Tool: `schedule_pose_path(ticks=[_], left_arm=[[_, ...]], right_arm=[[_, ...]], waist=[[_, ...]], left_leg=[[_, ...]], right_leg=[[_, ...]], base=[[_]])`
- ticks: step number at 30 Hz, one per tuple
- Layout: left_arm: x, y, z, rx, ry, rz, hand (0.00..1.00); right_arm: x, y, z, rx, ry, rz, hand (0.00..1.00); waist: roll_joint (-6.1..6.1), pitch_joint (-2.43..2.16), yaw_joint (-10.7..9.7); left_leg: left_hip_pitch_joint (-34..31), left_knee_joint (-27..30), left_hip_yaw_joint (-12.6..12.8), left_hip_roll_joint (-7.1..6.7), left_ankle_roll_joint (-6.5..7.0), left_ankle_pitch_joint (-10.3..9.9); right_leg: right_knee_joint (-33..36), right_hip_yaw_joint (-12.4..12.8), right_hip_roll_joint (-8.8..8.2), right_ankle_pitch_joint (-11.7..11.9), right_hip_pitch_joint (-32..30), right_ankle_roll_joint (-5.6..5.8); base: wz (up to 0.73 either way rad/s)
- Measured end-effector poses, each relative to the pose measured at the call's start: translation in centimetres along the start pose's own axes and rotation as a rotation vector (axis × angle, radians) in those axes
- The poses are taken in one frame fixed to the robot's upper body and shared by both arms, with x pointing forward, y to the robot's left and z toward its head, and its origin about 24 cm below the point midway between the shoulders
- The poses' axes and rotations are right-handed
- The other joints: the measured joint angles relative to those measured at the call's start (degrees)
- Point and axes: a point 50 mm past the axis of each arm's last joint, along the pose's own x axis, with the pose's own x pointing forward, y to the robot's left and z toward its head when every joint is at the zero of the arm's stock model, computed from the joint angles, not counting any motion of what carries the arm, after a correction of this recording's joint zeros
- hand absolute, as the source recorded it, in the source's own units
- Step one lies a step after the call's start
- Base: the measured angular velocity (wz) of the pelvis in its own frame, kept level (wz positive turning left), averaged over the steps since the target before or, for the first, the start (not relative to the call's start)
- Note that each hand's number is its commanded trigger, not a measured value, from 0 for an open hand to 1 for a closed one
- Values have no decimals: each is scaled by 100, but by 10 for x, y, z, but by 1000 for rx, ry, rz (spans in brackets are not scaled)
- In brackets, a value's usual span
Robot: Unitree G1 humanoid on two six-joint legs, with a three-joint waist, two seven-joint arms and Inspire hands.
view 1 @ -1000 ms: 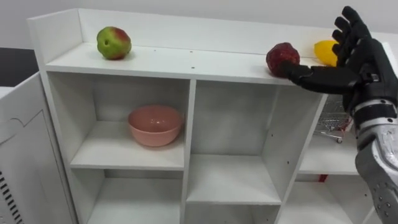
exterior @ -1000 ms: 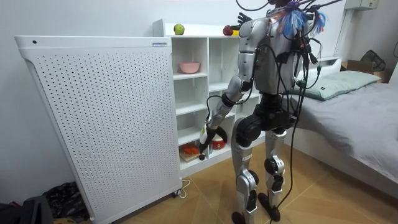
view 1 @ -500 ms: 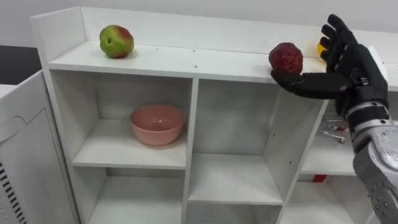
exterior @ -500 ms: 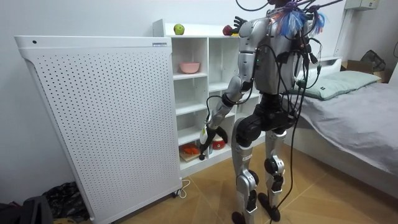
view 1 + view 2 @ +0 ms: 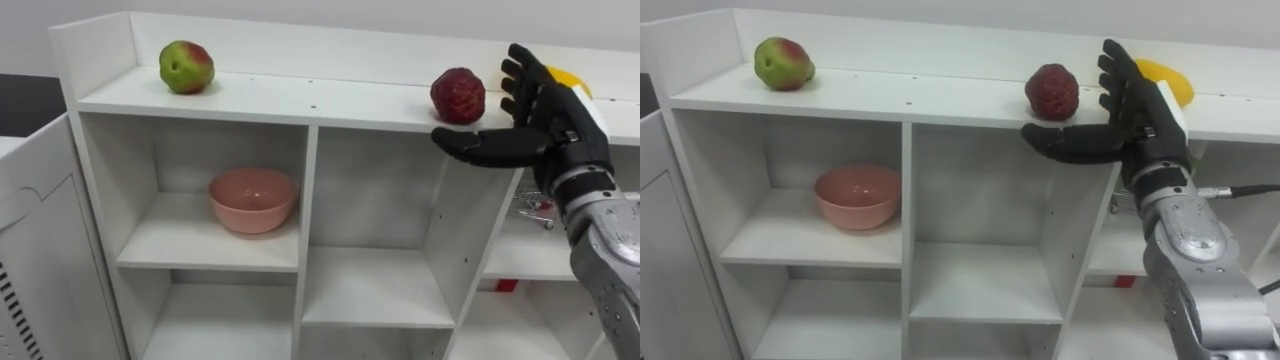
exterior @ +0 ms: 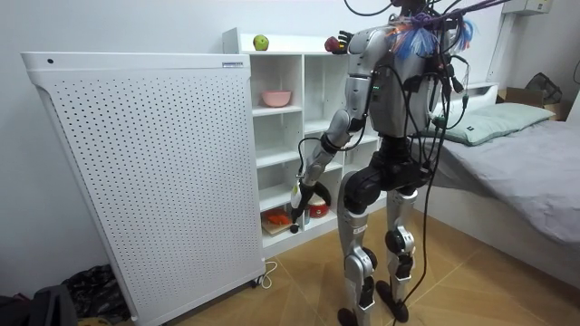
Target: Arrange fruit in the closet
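the robot stands facing the white closet (image 5: 300, 102), with a tall perforated white panel (image 6: 136, 172) on the room view's left and a bed (image 6: 517, 154) on its right. its right hand (image 5: 556, 120) is raised to the level of the closet's top shelf. the fingers are straight and spread upward, the thumb reaches out sideways in front of the shelf's edge, and the hand holds nothing.

a dark red fruit (image 5: 458, 96) sits on the top shelf just beside those fingers, on their left and a little above the thumb, with a small gap between it and the hand. behind the hand lies a yellow fruit (image 5: 1168, 80), perhaps a lemon, though it is half hidden. a green and red apple (image 5: 185, 67) rests well apart from them at the far left of the same shelf.

in the upper left compartment a pink bowl (image 5: 253, 200) stands on its shelf. a small wire cart (image 5: 530, 208) shows in the right-hand compartment, past the wrist.

the left hand (image 6: 299, 197) hangs low in front of the lower shelves, and i cannot tell how it is set.
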Motion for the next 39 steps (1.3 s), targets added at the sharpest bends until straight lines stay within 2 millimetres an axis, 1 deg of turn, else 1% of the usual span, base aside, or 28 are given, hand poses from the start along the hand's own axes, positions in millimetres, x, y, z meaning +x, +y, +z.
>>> schedule_pose_path(ticks=[1,3,7,12,17,22,24,28,31,34,37,39], left_arm=[[0,0,1,-1,-2,-1,0],[0,1,4,-8,-10,-3,0],[1,2,9,-20,-22,-13,0],[1,2,16,-81,-40,-34,0],[1,3,15,-94,-32,-51,0],[1,8,12,-92,-19,-45,0],[1,9,10,-83,-11,-43,0],[1,11,7,-80,4,-40,0],[2,11,5,-81,14,-42,0],[2,10,4,-72,18,-44,0],[2,9,5,-64,16,-44,0],[2,9,5,-63,15,-45,0]], right_arm=[[0,0,0,0,0,1,60],[0,0,0,-8,1,8,100],[1,-1,-1,-44,6,11,100],[7,-3,0,-45,14,-5,100],[12,-7,5,-47,12,-42,100],[14,-7,8,-45,6,-51,100],[14,-6,8,-48,6,-49,100],[14,-1,6,-62,11,-32,100],[14,7,11,-73,-7,1,100],[10,16,15,-86,-25,39,100],[-4,23,15,-102,-58,68,100],[-12,29,18,-108,-87,94,100]], waist=[[0,0,1],[1,-1,0],[1,-2,-2],[-5,-6,6],[-9,-8,9],[-10,-8,23],[-10,-7,48],[-10,-6,34],[8,6,7],[19,10,-20],[41,1,-9],[89,-2,-6]], left_leg=[[0,0,0,0,0,0],[2,2,1,0,0,0],[2,5,-2,1,0,0],[23,10,-4,1,0,0],[25,9,-10,7,0,0],[49,-4,-35,8,0,0],[85,-16,-35,9,0,0],[122,-26,-35,6,0,0],[108,-46,-13,5,0,0],[82,-48,-4,6,0,0],[33,-14,-2,3,0,0],[20,5,-2,0,0,0]], right_leg=[[0,0,0,0,0,0],[1,1,0,0,2,0],[0,6,2,0,2,0],[-2,10,3,0,1,0],[-6,8,6,0,3,0],[-8,10,8,0,17,0],[-10,15,12,0,44,0],[-21,8,8,0,87,0],[-24,11,10,0,71,0],[-23,14,12,0,28,0],[-20,14,8,0,1,0],[-14,20,5,0,-4,0]], base=[[0],[0],[0],[0],[0],[0],[0],[0],[0],[-4],[0],[0]])
